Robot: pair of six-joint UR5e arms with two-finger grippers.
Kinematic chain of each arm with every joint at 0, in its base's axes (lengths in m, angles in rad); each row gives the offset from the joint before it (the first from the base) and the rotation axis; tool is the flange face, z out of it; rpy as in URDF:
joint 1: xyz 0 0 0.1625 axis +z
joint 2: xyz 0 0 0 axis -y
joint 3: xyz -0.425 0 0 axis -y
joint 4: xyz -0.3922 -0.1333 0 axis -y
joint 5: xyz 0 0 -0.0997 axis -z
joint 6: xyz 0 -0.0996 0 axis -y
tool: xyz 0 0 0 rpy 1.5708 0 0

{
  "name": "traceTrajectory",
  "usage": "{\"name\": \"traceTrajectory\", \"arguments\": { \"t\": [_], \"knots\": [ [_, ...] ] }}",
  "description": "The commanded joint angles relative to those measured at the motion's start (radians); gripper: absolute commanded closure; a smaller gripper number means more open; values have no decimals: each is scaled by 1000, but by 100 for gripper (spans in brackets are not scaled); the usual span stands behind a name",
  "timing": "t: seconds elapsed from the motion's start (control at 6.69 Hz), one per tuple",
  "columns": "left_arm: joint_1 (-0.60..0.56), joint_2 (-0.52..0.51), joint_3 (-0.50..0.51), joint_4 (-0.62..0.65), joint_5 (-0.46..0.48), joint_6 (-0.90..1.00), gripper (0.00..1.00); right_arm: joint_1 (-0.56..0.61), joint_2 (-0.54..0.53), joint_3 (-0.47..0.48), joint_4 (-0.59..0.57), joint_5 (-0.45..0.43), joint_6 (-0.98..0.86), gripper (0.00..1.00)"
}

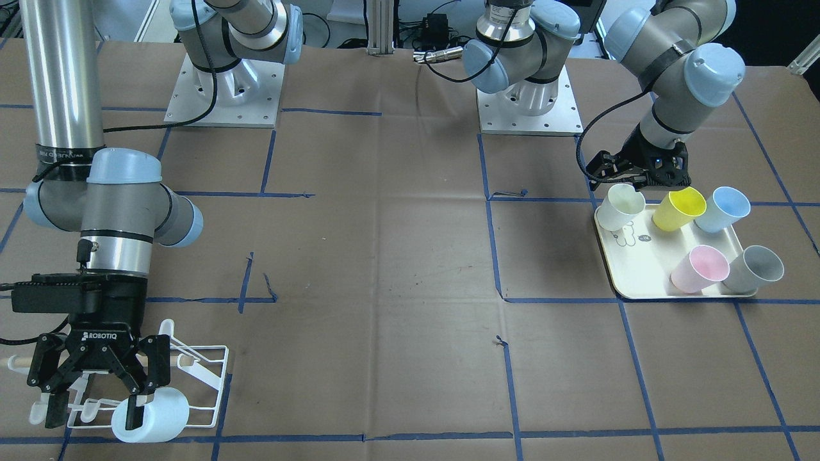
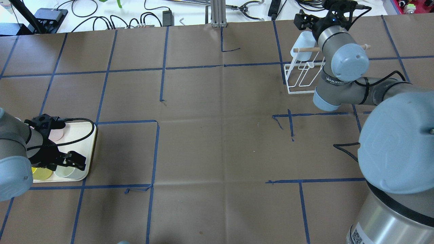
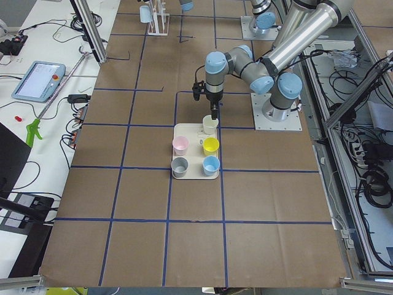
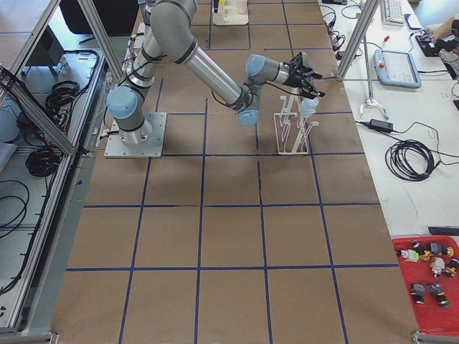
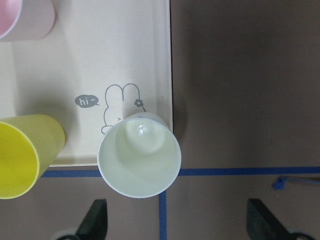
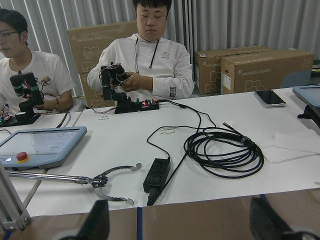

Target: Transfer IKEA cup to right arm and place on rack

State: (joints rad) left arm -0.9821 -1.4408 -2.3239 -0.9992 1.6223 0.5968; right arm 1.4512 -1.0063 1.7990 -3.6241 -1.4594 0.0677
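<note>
ROBOTIQ-marked right jaws gape beside rack (image 1: 195, 374) while left jaws gape over "hi~" tray (image 1: 640, 269).

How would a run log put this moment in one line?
right hand: open, beside blue cup at rack | left hand: open, above white cup on tray

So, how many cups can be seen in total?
6. Five stand on the tray: cream, yellow, blue, pink, grey. One pale blue cup is at the rack, by the right hand. None seems hidden.
</note>
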Motion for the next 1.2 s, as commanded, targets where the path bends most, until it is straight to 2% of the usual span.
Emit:
{"name": "traceTrajectory", "arguments": {
  "t": [0.0,0.15,0.3,0.45,0.6,0.75,0.9,1.05],
  "knots": [
    [-1,-70,-17,67,2,1,4,35,-121,28,39,5,6,0],
    [-1,-70,-17,67,7,1,5,58,-174,69,38,11,7,0],
    [-1,-69,-14,65,10,6,28,63,-249,115,41,13,10,0],
    [-3,-66,-9,65,10,8,62,70,-327,178,44,16,61,0],
    [-3,-64,-6,65,10,11,89,74,-378,235,71,64,207,0],
    [-3,-64,-3,70,8,12,100,78,-394,256,67,92,324,0],
    [-1,-64,7,73,7,32,100,98,-409,263,61,115,445,0],
    [-3,-61,74,47,7,40,100,104,-411,281,39,207,575,0]
  ]
}}
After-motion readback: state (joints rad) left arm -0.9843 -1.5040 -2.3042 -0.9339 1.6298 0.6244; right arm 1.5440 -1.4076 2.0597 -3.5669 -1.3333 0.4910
